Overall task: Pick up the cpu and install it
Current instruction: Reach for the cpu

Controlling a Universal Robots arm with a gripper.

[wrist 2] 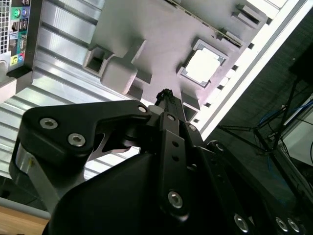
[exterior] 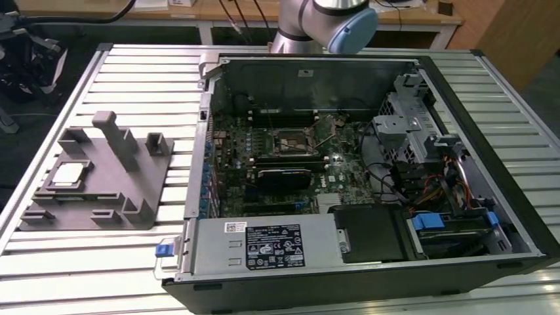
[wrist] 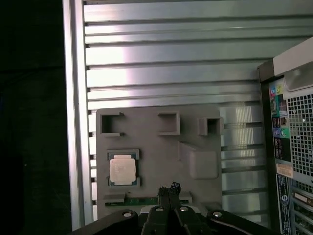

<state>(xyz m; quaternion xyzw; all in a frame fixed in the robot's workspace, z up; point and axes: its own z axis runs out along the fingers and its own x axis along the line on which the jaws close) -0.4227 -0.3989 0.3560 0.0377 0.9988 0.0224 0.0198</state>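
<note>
The cpu (exterior: 69,174) is a small square chip with a pale metal top. It lies flat in a recess of a grey holder block (exterior: 118,193) at the exterior view's left. In both wrist views I look down on the cpu (wrist: 122,170) (wrist 2: 203,64) from well above. My gripper (wrist: 169,188) (wrist 2: 165,94) hangs high over the holder block, off to one side of the chip and touching nothing. Its thin fingertips are pressed together and hold nothing. The black-framed socket (exterior: 293,141) sits on the motherboard inside the open computer case (exterior: 503,197).
The case lies on its side on a slatted metal table (exterior: 105,269). A tall grey post (exterior: 112,138) rises from the holder block. A green-edged strip (wrist: 142,199) lies in a slot near the chip. The case's port panel (wrist: 279,122) stands beside the block.
</note>
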